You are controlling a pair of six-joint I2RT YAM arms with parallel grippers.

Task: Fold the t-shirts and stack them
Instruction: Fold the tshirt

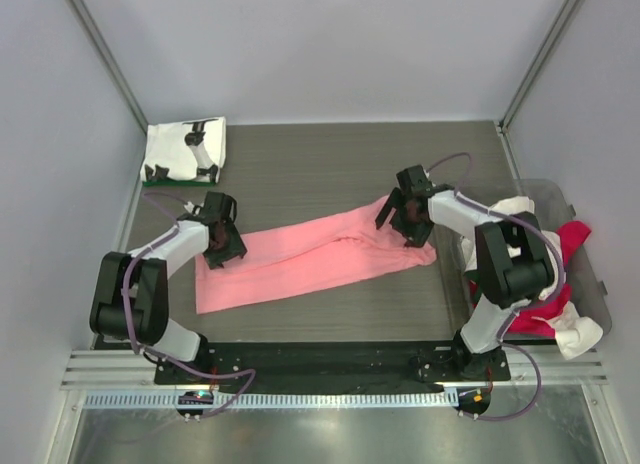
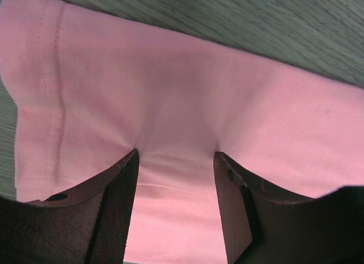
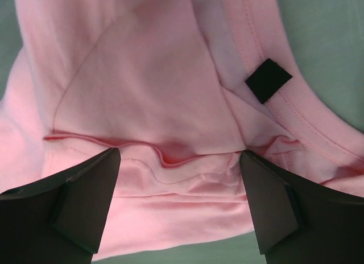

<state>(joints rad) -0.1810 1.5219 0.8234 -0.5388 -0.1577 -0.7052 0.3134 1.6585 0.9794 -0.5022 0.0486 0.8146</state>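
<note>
the salmon-pink t-shirt (image 1: 310, 259) lies as a long band across the table (image 1: 330, 164), running from front left up to the right, with a claw at each end. the left gripper (image 1: 222, 246) sits on the band's left end. its fingers (image 2: 116, 207) are spread part way, with a puckered ridge of pink cloth between the tips and a stitched hem just to their left. the right gripper (image 1: 405, 224) is at the right end, over the neck. its fingers (image 3: 85, 201) are spread wide, either side of a bunched fold, and the ribbed collar (image 3: 296, 116) curves past on the right.

a small black tag (image 3: 268, 80) sits at the collar, with no writing i can read on it. a folded white t-shirt (image 1: 185, 149) with black print lies at the back left corner, well apart. the print is too small to read.

at the right a clear bin (image 1: 590, 254) holds red and white cloth, partly hidden behind the right arm.
</note>
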